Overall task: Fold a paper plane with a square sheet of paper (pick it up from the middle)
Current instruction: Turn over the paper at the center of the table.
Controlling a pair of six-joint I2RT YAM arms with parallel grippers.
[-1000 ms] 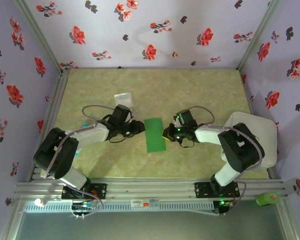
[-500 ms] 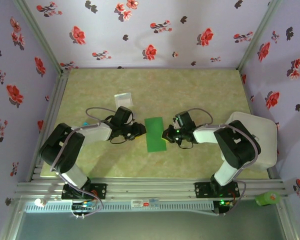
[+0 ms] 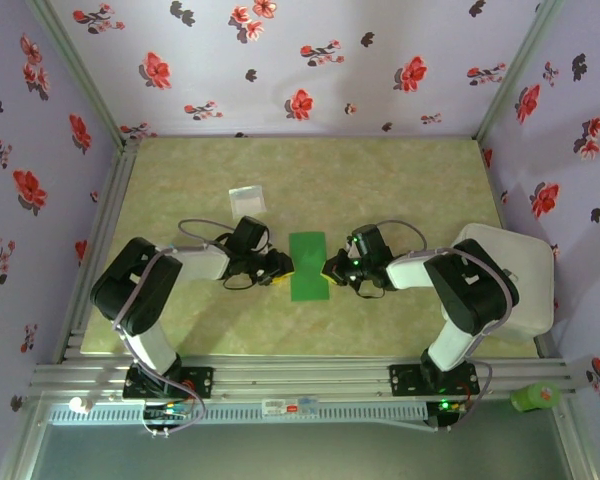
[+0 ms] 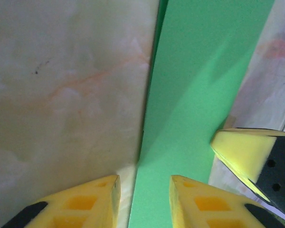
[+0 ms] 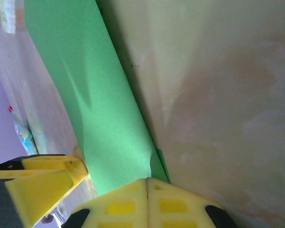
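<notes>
The left gripper (image 4: 143,192) has crept in; its part-open, empty jaws now straddle the near edge of the sheet of paper (image 4: 199,85). The right gripper (image 5: 147,190), closed tight, stays pressed at the opposite edge, so a pinch for the next fold looks close.

The green sheet of paper (image 3: 309,266) looks thin, matt and smooth. The table (image 3: 400,180) has a pale marbled top with a soft sheen. The yellow fingers (image 4: 92,199) look like smooth moulded plastic, and the near rail (image 3: 310,378) is ribbed bare metal.
</notes>
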